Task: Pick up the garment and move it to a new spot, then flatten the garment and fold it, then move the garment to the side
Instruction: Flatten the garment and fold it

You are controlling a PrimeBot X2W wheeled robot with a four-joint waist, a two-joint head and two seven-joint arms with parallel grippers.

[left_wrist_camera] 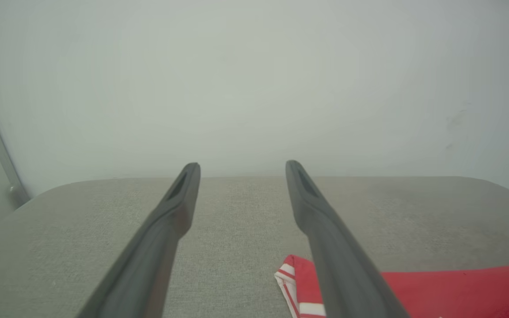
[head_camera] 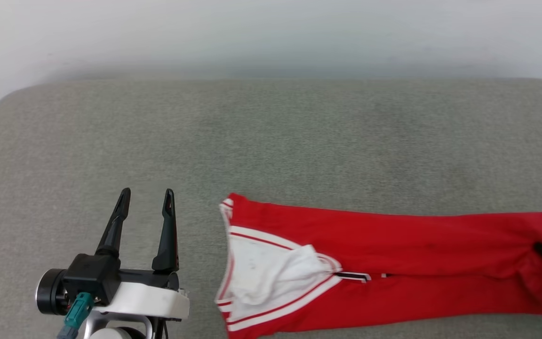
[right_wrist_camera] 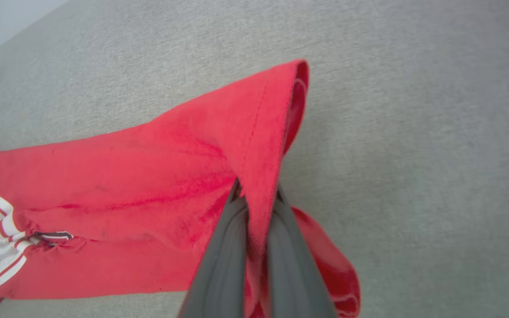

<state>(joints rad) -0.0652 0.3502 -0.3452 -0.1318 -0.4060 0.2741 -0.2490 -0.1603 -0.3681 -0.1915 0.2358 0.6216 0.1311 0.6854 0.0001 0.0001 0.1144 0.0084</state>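
**A:** Where is the garment (head_camera: 393,245) lying?

**B:** On the near side of the bench (head_camera: 271,132), right of centre. It is folded into a long strip, with its long axis running left to right. The white-trimmed end (head_camera: 247,273) points left and the plain red end (right_wrist_camera: 281,110) points right.

**A:** And the grippers?

**B:** The right gripper (right_wrist_camera: 256,194) is clamped on the plain red end. Cloth is pinched between its fingers and tents up off the bench. The left gripper (head_camera: 146,193) is empty, fingers apart, just left of the white-trimmed end and not touching it.

**A:** So which arm makes the next move?

**B:** The right one, I think, since it holds the cloth. Carrying that end left along the strip would fold it. The left gripper is nearer the trimmed end if that needs pinning.
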